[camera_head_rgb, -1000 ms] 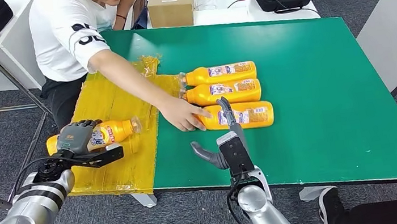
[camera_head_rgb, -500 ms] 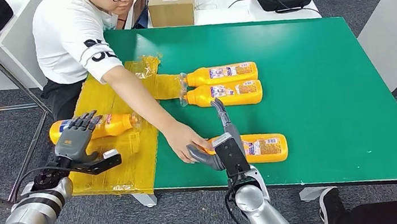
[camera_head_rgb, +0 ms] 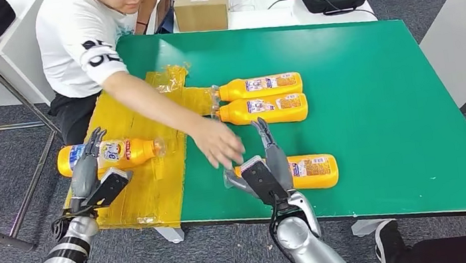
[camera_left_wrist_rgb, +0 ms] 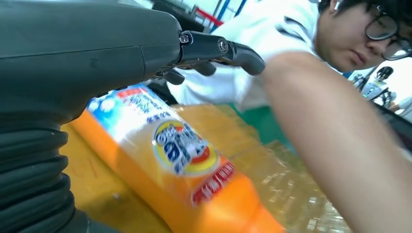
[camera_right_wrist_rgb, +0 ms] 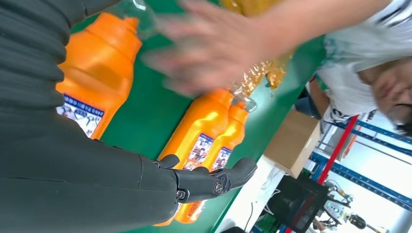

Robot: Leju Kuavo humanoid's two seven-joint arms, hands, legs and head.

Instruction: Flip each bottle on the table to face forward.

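At the lower centre of the head view, the right hand [camera_head_rgb: 263, 171] is seen with fingers spread, holding nothing, just beside the neck end of the nearest bottle [camera_head_rgb: 312, 171]. This bottle lies on the green table [camera_head_rgb: 379, 87], its long axis running left to right, extending rightward from the hand. At the left, the left hand [camera_head_rgb: 91, 172] is open above a fourth bottle [camera_head_rgb: 109, 155] on yellow wrap [camera_head_rgb: 149, 182]. A person's hand [camera_head_rgb: 220, 143] hovers between. Farther up, two bottles [camera_head_rgb: 263, 99] lie parallel.
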